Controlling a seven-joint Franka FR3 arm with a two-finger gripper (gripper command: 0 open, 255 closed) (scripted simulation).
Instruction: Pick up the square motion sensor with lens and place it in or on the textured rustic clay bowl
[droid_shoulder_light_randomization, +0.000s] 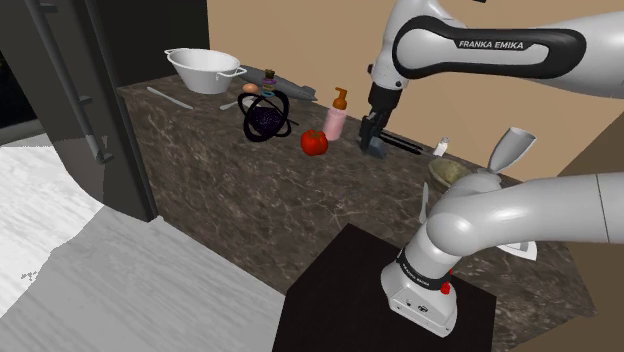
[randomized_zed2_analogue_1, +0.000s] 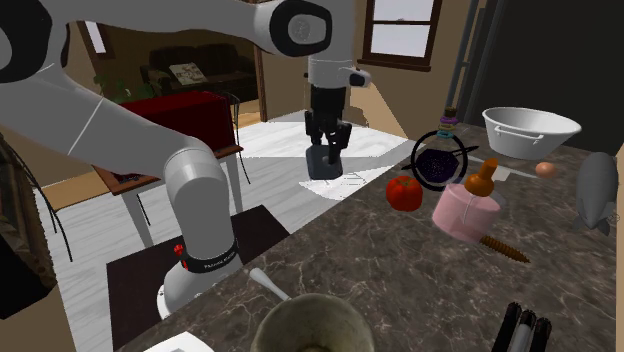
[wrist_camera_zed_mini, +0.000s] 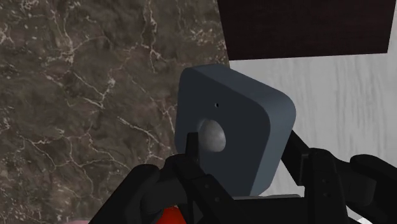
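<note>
Motion sensor (wrist_camera_zed_mini: 235, 137), a grey-blue square block with rounded corners and a pale round lens on its face, sits clasped in the claw (wrist_camera_zed_mini: 245, 162). The black fingers (wrist_camera_zed_mini: 188, 147) press on two opposite sides of it, spread only as far as the block is wide. In the shoulder view the claw (droid_shoulder_light_randomization: 374, 135) points straight down with the sensor (droid_shoulder_light_randomization: 376, 148) at its tip. In the second exterior view the sensor (randomized_zed2_analogue_1: 322, 165) hangs over the near edge of the table (randomized_zed2_analogue_1: 400, 270), and it looks clear of the surface.

Below it the wrist view shows the table (wrist_camera_zed_mini: 76, 95), dark brown stone with pale veins, and pale floor past its edge.

Near the claw lies a red tomato (droid_shoulder_light_randomization: 314, 142), and just beside that stands a pink pump bottle (droid_shoulder_light_randomization: 336, 118) with a brown top. Further along are a dark ring-shaped ornament (droid_shoulder_light_randomization: 266, 115) and a white two-handled bowl (droid_shoulder_light_randomization: 205, 70).

The clay bowl (randomized_zed2_analogue_1: 312, 322), rough and dull brown-grey, stands well apart from the sensor, at the bottom edge of the second exterior view. In the shoulder view the clay bowl (droid_shoulder_light_randomization: 452, 170) is partly hidden behind the arm, beside a stemmed glass (droid_shoulder_light_randomization: 508, 150).
</note>
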